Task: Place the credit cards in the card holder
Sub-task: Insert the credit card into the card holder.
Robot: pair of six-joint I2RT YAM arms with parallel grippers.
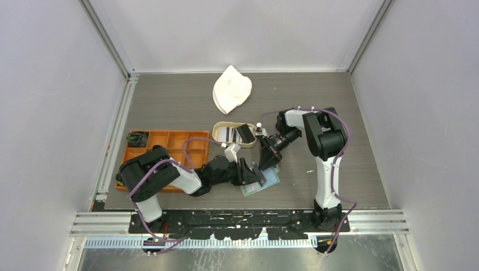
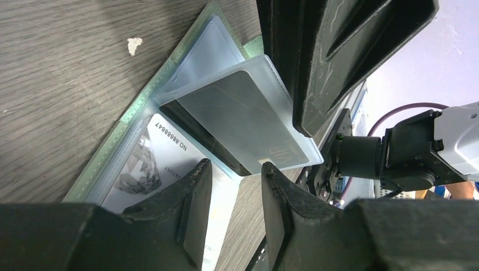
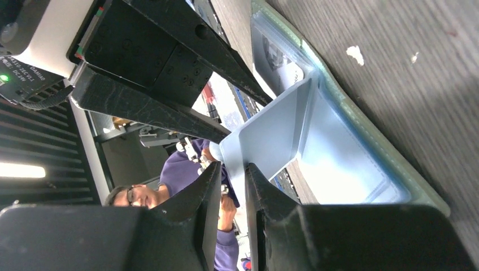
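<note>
The green card holder [image 1: 270,180] lies open on the surface, at five o'clock from the oval tray [image 1: 215,131]. The right gripper [image 3: 233,172] stands partly open around an upright clear pocket [image 3: 271,135], with a black card [image 2: 237,121] inside it. The left gripper [image 2: 235,169] stands partly open around the card's corner, holding nothing. The cards look thin, stiff and slippery, best held by an edge. How deep the black card sits is hidden.

Top view: card holder [image 1: 272,179] mostly under left gripper [image 1: 256,177] and right gripper [image 1: 268,161]; orange tray [image 1: 169,133] covered at 7 o'clock by left arm [image 1: 152,178]. Left wrist: black card [image 2: 237,119] corner at 6 o'clock behind left fingers [image 2: 193,204]; white card [image 2: 169,159] print partly blocked. Right wrist: clear pocket [image 3: 271,135] edge runs in between right fingers [image 3: 204,197], its end hidden.
</note>
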